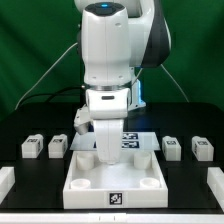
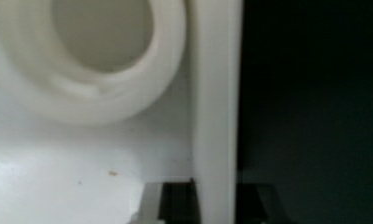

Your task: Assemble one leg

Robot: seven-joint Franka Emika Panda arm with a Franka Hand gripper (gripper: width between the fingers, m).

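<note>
Exterior view: the big white tray (image 1: 115, 190) sits on the black desk (image 1: 30, 185) at front centre, w/ a b/w square tag on its front wall; pattern is too small to read. It has round sockets in the corners, and the two front ones look bare. The arm comes straight down and the claw (image 1: 108, 155) is low over the tray's back part, about midway between its left and right sides.

All 4 legs lie on the desk, well apart from the claw, each w/ a tag on top. On the exterior view's left are the outer left leg (image 1: 32, 147) and inner left leg (image 1: 58, 146). On the right are the inner right leg (image 1: 171, 147) and outer right leg (image 1: 202, 149).

The marker board (image 1: 133, 139) lies behind the tray, tags showing, partly hidden by the arm.

Wrist view: super close and blurry. There's one round socket (image 2: 103, 45) and the tray's thin upright wall next to it, w/ dark desk beyond. Dark bits sit either side of that wall at the frame edge, prob the fingers. The claw is pinching the wall.
</note>
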